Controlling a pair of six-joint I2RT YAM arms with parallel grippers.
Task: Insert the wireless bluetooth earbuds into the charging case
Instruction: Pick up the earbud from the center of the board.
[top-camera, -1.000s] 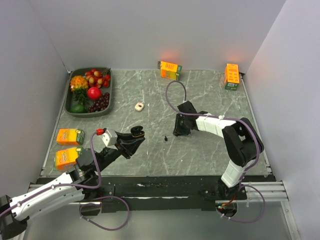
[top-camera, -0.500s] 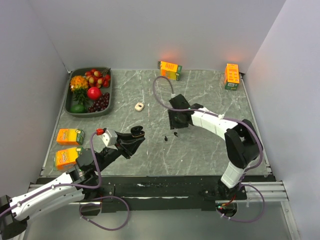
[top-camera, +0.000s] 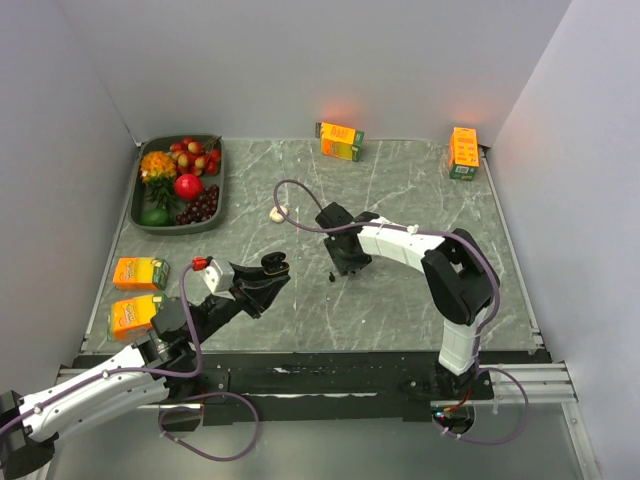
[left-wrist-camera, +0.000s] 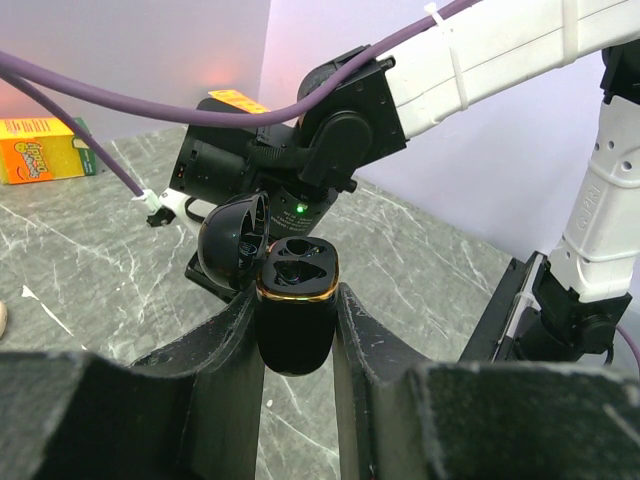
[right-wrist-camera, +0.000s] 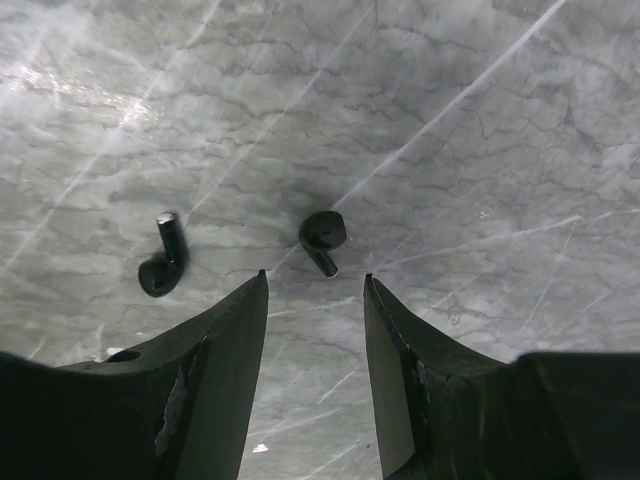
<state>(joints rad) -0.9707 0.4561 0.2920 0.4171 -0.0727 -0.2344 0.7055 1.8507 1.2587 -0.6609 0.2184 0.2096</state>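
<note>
My left gripper (left-wrist-camera: 296, 296) is shut on the black charging case (left-wrist-camera: 296, 325), which has a gold rim. Its lid (left-wrist-camera: 234, 240) stands open and both sockets look empty. In the top view this gripper (top-camera: 268, 272) hovers at the near left. My right gripper (right-wrist-camera: 315, 275) is open and points down at the table just short of a black earbud (right-wrist-camera: 323, 235). A second black earbud (right-wrist-camera: 162, 268) lies to its left. In the top view the right gripper (top-camera: 344, 262) is at mid table, with one black earbud (top-camera: 331, 276) showing beside it.
A small whitish piece (top-camera: 277, 212) lies left of the right arm's purple cable. A fruit tray (top-camera: 138, 214) stands at the back left. Orange juice cartons stand at the left edge (top-camera: 140, 272) (top-camera: 135, 315) and at the back (top-camera: 340, 140) (top-camera: 462, 152).
My right gripper has turned nearly in place and now stands over the black earbuds. The left arm and the case have not moved.
</note>
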